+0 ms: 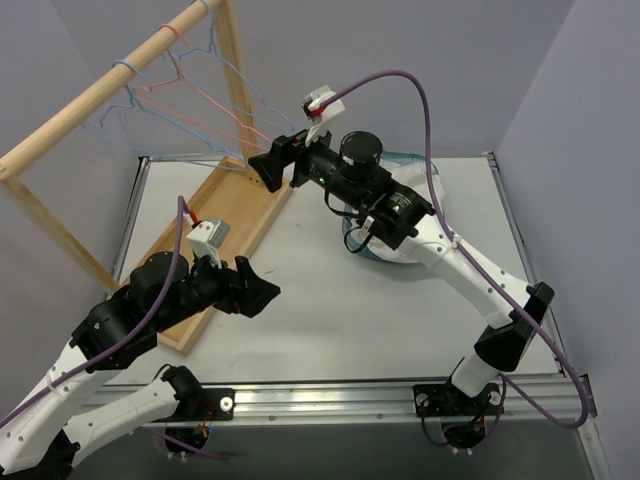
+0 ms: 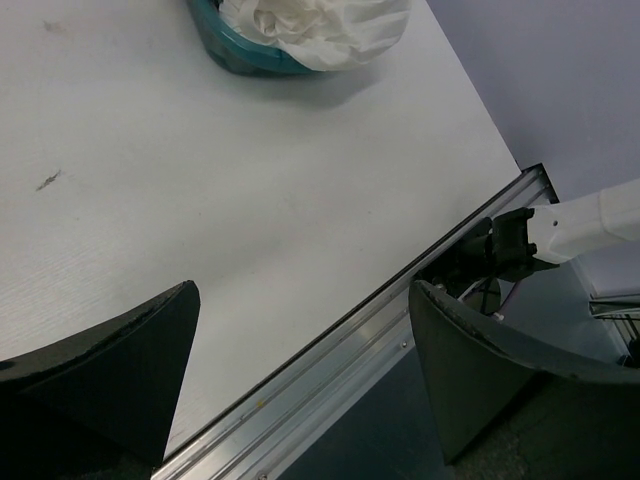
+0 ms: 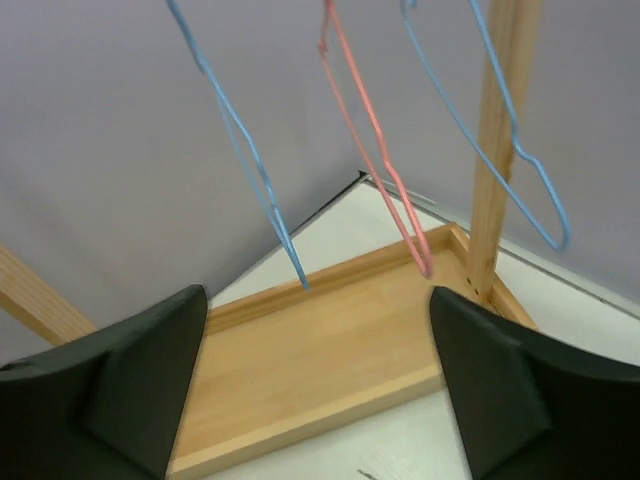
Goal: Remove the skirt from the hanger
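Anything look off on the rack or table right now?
Nothing much. The three hangers hang bare and fairly straight, white cloth sits bunched in the teal bin, and only a small dark scuff marks the table.

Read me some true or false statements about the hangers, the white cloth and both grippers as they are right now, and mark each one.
1. The wire hangers on the wooden rail are bare. True.
2. The white cloth hangs from a hanger. False: it lies bunched in the teal basket on the table.
3. The right gripper is shut on a hanger. False: its jaws stand open in front of the hangers, with nothing between them.
4. The left gripper is open and holds nothing. True.
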